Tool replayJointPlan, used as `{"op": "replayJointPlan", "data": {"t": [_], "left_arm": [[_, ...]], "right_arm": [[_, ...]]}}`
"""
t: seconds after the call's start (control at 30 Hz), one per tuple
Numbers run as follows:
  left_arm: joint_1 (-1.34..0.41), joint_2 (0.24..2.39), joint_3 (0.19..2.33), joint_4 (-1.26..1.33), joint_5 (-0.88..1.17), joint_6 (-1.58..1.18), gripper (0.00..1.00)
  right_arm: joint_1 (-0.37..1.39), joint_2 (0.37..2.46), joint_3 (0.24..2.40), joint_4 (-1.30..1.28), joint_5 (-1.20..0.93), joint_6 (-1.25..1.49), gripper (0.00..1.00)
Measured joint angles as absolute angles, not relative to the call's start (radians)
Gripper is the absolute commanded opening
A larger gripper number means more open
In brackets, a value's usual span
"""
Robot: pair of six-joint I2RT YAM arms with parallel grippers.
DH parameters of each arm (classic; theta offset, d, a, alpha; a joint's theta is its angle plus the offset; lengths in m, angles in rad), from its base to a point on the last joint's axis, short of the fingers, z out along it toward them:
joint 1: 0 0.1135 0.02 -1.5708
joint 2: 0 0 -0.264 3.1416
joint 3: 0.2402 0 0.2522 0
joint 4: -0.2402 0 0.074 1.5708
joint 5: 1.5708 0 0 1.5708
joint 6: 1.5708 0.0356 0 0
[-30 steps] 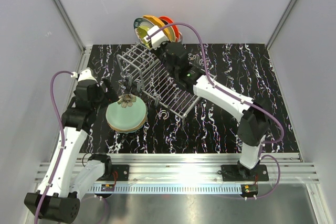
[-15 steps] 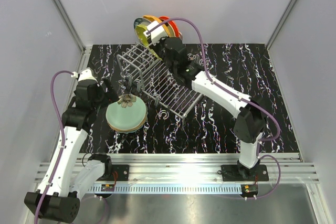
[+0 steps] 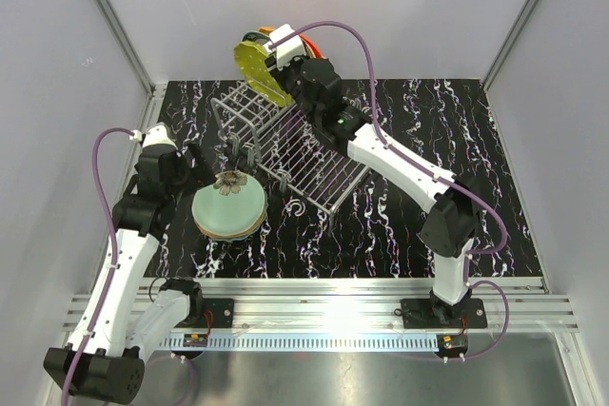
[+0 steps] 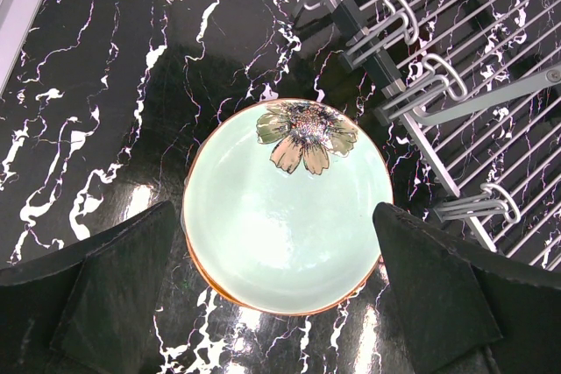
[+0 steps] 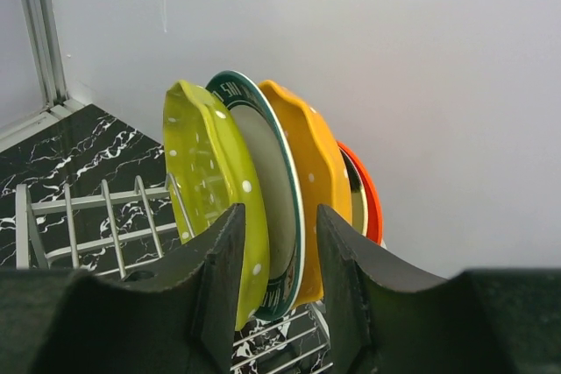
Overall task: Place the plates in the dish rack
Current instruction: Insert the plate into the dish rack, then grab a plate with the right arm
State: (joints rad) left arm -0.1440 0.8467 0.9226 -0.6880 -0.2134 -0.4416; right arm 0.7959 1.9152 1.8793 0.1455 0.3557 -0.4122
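Yel-grn plate (image 5: 209,183) just beyond R gripper (image 5: 280,213)

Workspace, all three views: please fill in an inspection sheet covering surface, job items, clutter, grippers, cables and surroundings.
Surface: black white-veined table, glossy.
Job's things: dish rack on the table; dotted yellow-green plate, teal-rimmed plate, orange plate and red-orange plate stand upright in it; floral pale green plate tops a stack beside the rack.
Clutter: nothing seen.
Grippers: left gripper open above the stack; right gripper parted at the standing plates, no grip seen.
Cables: purple cable on each arm.
Surroundings: pale walls; metal rail at the near edge.
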Motion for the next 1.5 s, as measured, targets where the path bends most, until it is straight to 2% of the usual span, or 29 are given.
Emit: {"op": "replayJointPlan", "data": {"t": [0.5,0.77,1.13,1.3,1.5], "left_arm": [[-0.144,0.853,0.923,-0.689,-0.213,-0.442,0.99],[-0.144,0.853,0.923,-0.689,-0.213,-0.442,0.99],[-0.144,0.853,0.923,-0.688,-0.214,-0.442,0.99],[-0.144,0.863,0.923,-0.688,-0.214,-0.442,0.99],[-0.138,0.895,0.923,-0.687,-0.211,-0.442,0.99]], "right_arm": [[0.796,1.900,1.876,0.101,0.292,-0.338,0.50],[0.796,1.734,1.784,0.054,0.266,-0.227,0.52],[0.794,1.426,1.460,0.055,0.212,0.009,0.56],[0.793,1.303,1.247,0.051,0.156,0.154,0.56],[0.793,1.211,0.965,0.114,0.081,0.354,0.49]]}}
